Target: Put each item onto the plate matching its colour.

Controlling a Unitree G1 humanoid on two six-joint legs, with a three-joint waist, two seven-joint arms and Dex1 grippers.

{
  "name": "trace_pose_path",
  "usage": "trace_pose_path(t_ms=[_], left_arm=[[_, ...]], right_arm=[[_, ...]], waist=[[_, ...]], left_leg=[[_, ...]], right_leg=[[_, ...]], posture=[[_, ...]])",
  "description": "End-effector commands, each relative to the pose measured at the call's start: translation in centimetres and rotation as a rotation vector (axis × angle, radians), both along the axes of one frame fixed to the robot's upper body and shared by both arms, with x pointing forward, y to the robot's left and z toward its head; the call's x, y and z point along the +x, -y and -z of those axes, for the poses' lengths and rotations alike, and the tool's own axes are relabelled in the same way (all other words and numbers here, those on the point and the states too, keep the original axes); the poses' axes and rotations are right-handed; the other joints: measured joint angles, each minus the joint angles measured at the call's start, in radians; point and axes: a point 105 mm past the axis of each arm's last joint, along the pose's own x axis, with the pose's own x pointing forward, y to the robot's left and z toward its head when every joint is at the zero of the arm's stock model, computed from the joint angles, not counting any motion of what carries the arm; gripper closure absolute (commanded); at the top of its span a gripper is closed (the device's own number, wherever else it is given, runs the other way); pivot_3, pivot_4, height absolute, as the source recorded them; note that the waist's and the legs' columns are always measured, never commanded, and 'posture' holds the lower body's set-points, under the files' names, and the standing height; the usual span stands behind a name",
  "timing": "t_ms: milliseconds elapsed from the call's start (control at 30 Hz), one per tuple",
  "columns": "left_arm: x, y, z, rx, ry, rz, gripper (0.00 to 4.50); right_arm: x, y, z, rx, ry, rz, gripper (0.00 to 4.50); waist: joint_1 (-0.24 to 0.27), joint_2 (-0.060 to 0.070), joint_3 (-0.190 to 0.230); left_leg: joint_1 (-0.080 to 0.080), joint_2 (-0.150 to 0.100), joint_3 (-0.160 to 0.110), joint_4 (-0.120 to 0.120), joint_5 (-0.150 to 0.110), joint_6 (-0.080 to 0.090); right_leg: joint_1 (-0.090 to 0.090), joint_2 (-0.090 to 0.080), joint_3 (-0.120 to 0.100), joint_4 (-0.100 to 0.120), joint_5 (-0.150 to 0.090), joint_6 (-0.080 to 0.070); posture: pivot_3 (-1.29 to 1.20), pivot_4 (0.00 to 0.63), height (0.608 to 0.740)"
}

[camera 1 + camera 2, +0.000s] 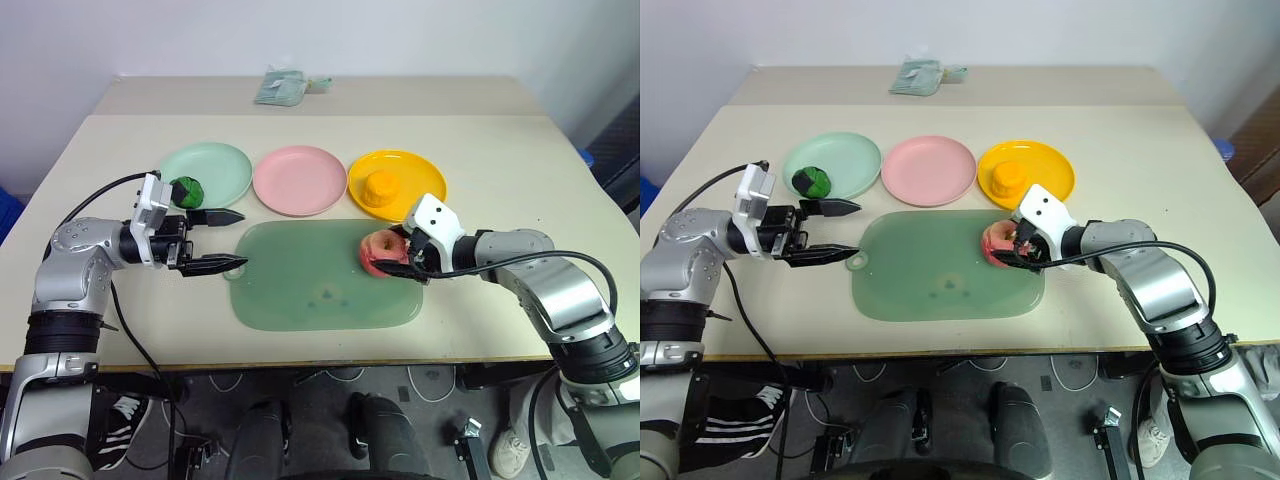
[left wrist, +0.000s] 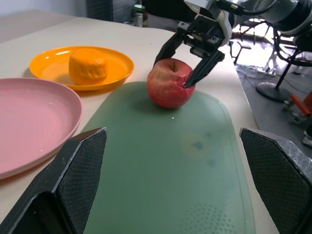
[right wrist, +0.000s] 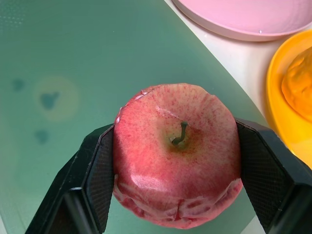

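Observation:
A pinkish-red apple [image 1: 384, 251] sits on the right part of the green cutting board [image 1: 310, 285], and my right gripper [image 1: 403, 256] is shut on it, a black finger [image 3: 95, 170] pressed against each side. The dark green lumpy item [image 1: 186, 190] lies on the mint green plate [image 1: 222, 165]. The orange-yellow fruit [image 1: 381, 187] rests on the yellow plate [image 1: 420, 170]. Between those two stands the pink plate [image 1: 299, 179] with nothing on it. My left gripper [image 1: 228, 240] hangs open at the board's left edge, pointing toward the apple.
A pale green packet [image 1: 283, 87] lies at the far side of the table. The table's front edge runs just below the cutting board. Black cables trail off both arms.

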Motion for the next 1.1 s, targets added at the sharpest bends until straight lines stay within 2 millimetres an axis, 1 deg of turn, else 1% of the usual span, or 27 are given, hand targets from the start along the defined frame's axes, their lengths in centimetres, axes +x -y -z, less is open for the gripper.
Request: trace_pose_path(t_ms=[33, 133, 200, 233, 333, 400, 467, 567, 633, 733, 767, 833, 867, 900, 933, 967, 1033, 1100], left_arm=[[1.3, -0.8, -1.6, -0.065, 0.04, -0.109, 0.0], [2.5, -1.5, -1.6, -0.093, 0.024, -0.215, 0.0], [3.1, -2.0, -1.0, -0.079, 0.009, -0.276, 0.0], [3.3, -2.0, -1.2, -0.102, 0.009, -0.29, 0.0], [4.2, -2.3, -2.1, -0.161, 0.044, -0.368, 0.0], [4.6, -2.4, -2.0, -0.149, 0.067, -0.398, 0.0], [4.9, -2.4, -2.0, -0.145, 0.101, -0.423, 0.0], [4.5, -1.8, -1.9, -0.16, 0.097, -0.401, 0.0], [4.1, -1.6, -1.8, -0.16, 0.092, -0.383, 0.0], [3.7, -1.6, -2.0, -0.172, 0.095, -0.384, 0.0], [3.6, -1.6, -2.0, -0.171, 0.096, -0.385, 0.0], [3.3, -1.6, -1.9, -0.167, 0.091, -0.385, 0.0], [3.2, -1.6, -1.9, -0.165, 0.088, -0.385, 0.0], [3.1, -1.6, -1.8, -0.163, 0.085, -0.384, 0.0], [3.0, -1.6, -1.8, -0.165, 0.084, -0.377, 0.0], [2.8, -1.6, -1.9, -0.171, 0.08, -0.371, 0.0], [2.6, -1.5, -2.0, -0.172, 0.091, -0.36, 0.0], [2.4, -1.3, -2.1, -0.185, 0.079, -0.354, 0.0]], right_arm=[[1.0, -0.4, -1.1, 0.042, 0.045, 0.033, 1.56], [2.2, -2.7, -3.3, 0.121, 0.132, 0.015, 1.56], [3.8, -4.4, -5.2, 0.19, 0.206, 0.03, 1.56], [4.6, -5.3, -6.1, 0.215, 0.242, 0.041, 1.56], [6.8, -7.3, -7.9, 0.292, 0.306, 0.068, 1.56], [8.2, -8.8, -8.1, 0.337, 0.309, 0.083, 1.56], [9.4, -10.1, -7.9, 0.368, 0.311, 0.102, 1.56], [11.3, -11.4, -6.3, 0.337, 0.336, 0.16, 1.56], [12.1, -12.0, -5.5, 0.337, 0.333, 0.193, 1.56], [12.8, -12.1, -4.4, 0.294, 0.35, 0.222, 1.56], [12.9, -12.2, -4.2, 0.318, 0.314, 0.22, 1.56], [12.7, -12.6, -3.8, 0.393, 0.226, 0.195, 0.55], [12.7, -12.6, -3.7, 0.39, 0.227, 0.197, 0.2], [12.8, -12.5, -3.7, 0.374, 0.247, 0.197, 0.09], [12.8, -12.5, -3.9, 0.365, 0.263, 0.196, 0.09], [12.7, -12.5, -4.2, 0.377, 0.268, 0.19, 0.09], [12.4, -12.4, -5.6, 0.426, 0.295, 0.152, 0.09], [11.7, -11.6, -8.2, 0.589, 0.274, 0.115, 0.09]], waist=[[-0.001, 0.0, 0.0], [-0.005, 0.0, 0.0], [-0.012, 0.0, 0.0], [-0.011, 0.001, 0.0], [-0.006, 0.001, 0.0], [-0.002, 0.0, 0.0], [-0.004, 0.0, 0.0], [-0.004, 0.0, 0.0], [-0.005, 0.0, 0.0], [-0.01, 0.001, 0.0], [-0.011, 0.001, 0.001], [-0.013, 0.001, 0.001], [-0.013, 0.001, 0.001], [-0.014, 0.001, 0.001], [-0.014, 0.001, 0.001], [-0.015, 0.001, 0.001], [-0.015, 0.001, 0.001], [-0.013, 0.001, 0.001]], left_leg=[[0.0, 0.0, 0.0, 0.0, 0.0, 0.0], [0.0, 0.0, 0.0, 0.001, 0.0, 0.0], [0.001, 0.0, 0.0, 0.001, 0.0, 0.0], [0.001, 0.0, 0.0, 0.0, 0.0, 0.0], [0.001, 0.0, 0.0, 0.0, 0.0, 0.0], [0.0, 0.0, -0.001, 0.0, 0.0, 0.0], [0.0, 0.0, 0.0, 0.0, 0.0, -0.001], [0.0, 0.0, 0.0, 0.0, 0.0, -0.001], [0.0, 0.0, 0.0, 0.0, 0.0, -0.001], [0.0, 0.0, 0.0, -0.001, 0.001, -0.001], [0.0, 0.0, 0.0, -0.001, 0.001, -0.001], [0.0, 0.0, 0.0, -0.001, 0.001, -0.001], [0.0, 0.0, 0.0, -0.001, 0.001, -0.001], [0.0, 0.0, 0.0, -0.001, 0.001, -0.001], [0.001, 0.0, 0.0, -0.001, 0.001, -0.001], [0.001, 0.0, 0.0, -0.001, 0.001, -0.001], [0.001, 0.0, 0.0, -0.001, 0.001, -0.001], [0.001, 0.0, 0.0, -0.001, 0.001, -0.002]], right_leg=[[0.0, 0.0, 0.0, 0.0, 0.0, 0.0], [0.0, 0.0, 0.0, 0.001, 0.0, 0.0], [-0.001, 0.0, 0.0, 0.003, 0.001, 0.001], [-0.002, 0.001, 0.0, 0.004, 0.002, 0.004], [-0.003, 0.001, 0.0, 0.009, 0.002, 0.004], [-0.003, 0.001, -0.001, 0.009, 0.002, 0.004], [-0.002, 0.0, -0.001, 0.008, 0.002, 0.004], [-0.002, 0.0, 0.0, 0.008, 0.002, 0.004], [-0.002, 0.0, 0.0, 0.008, 0.002, 0.004], [-0.003, 0.0, 0.0, 0.008, 0.002, 0.004], [-0.003, 0.0, 0.0, 0.008, 0.002, 0.004], [-0.002, 0.0, 0.0, 0.008, 0.002, 0.004], [-0.002, 0.0, 0.0, 0.009, 0.002, 0.004], [-0.002, 0.0, 0.0, 0.009, 0.002, 0.004], [-0.003, 0.0, 0.0, 0.009, 0.002, 0.004], [-0.002, 0.0, 0.0, 0.009, 0.002, 0.004], [-0.002, 0.0, 0.0, 0.009, 0.002, 0.004], [-0.003, 0.0, 0.0, 0.009, 0.002, 0.004]], posture=[[0.0, 0.15, 0.74], [0.0, 0.15, 0.74], [0.0, 0.15, 0.74], [0.0, 0.15, 0.74], [0.0, 0.15, 0.74], [0.0, 0.15, 0.74], [0.0, 0.15, 0.74], [0.0, 0.15, 0.74], [0.0, 0.15, 0.74], [0.0, 0.15, 0.74], [0.0, 0.15, 0.74], [0.0, 0.15, 0.74], [0.0, 0.15, 0.74], [0.0, 0.15, 0.74], [0.0, 0.15, 0.74], [0.0, 0.15, 0.74], [0.0, 0.15, 0.74], [0.0, 0.15, 0.74]])
